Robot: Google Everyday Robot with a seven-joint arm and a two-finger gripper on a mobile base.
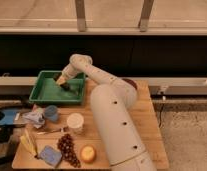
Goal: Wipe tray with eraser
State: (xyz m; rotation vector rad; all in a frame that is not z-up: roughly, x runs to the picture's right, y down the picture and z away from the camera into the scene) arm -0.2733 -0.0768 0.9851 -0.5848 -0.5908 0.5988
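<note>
The green tray [47, 92] sits at the back left of the wooden table. My gripper [63, 83] reaches down near the middle of the tray. It is shut on the eraser [61, 79], a small tan block with a dark underside that is held a little above the tray floor. The white arm [112, 115] sweeps from the lower right across the table and overlaps the tray's back right corner.
In front of the tray stand a blue cup [51, 112], crumpled wrapping [34, 118] and a white cup [75, 121]. Nearer the front lie a banana [28, 144], grapes [68, 149], a blue square pad [49, 155] and a round orange fruit [87, 153].
</note>
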